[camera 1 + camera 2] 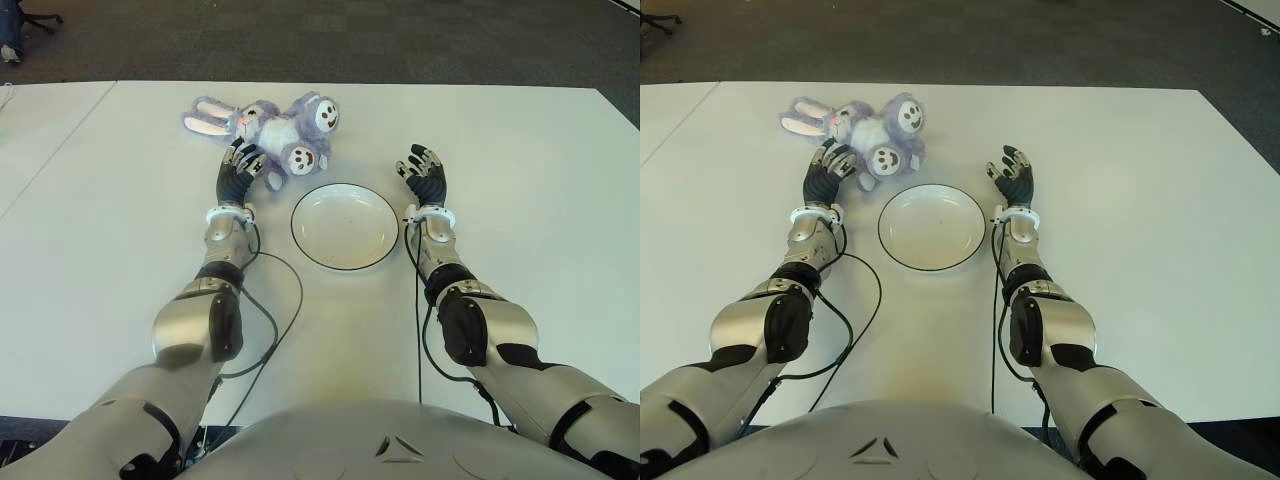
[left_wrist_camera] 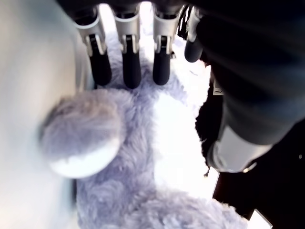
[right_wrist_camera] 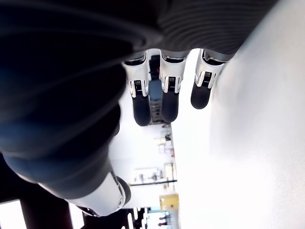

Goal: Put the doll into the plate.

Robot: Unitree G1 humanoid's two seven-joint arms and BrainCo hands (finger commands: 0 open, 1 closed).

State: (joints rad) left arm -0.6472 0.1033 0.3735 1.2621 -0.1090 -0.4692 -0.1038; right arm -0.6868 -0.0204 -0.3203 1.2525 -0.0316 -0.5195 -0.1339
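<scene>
A white tabletop point(image 1: 100, 250) stands on dark carpet point(image 1: 350, 40). The left robot hand point(image 1: 241, 166) reaches over the purple plush rabbit doll point(image 1: 270, 128), fingers point(image 2: 131, 71) touching fur, not closed. The doll lies beyond the round white plate point(image 1: 345, 226). The right robot hand point(image 1: 424, 172) hovers open beside it.

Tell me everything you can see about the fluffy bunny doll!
The doll is a soft plush bunny with fuzzy lavender fur, a white tummy and long ears that are pink inside. Its round white foot pads have little smiley faces stitched on them. It lies flat on the white table, ears pointing to the robot's left, just beyond the plate and not in it. The left hand reaches onto its body, fingertips pressing into the fur, not yet closed around it.
</scene>
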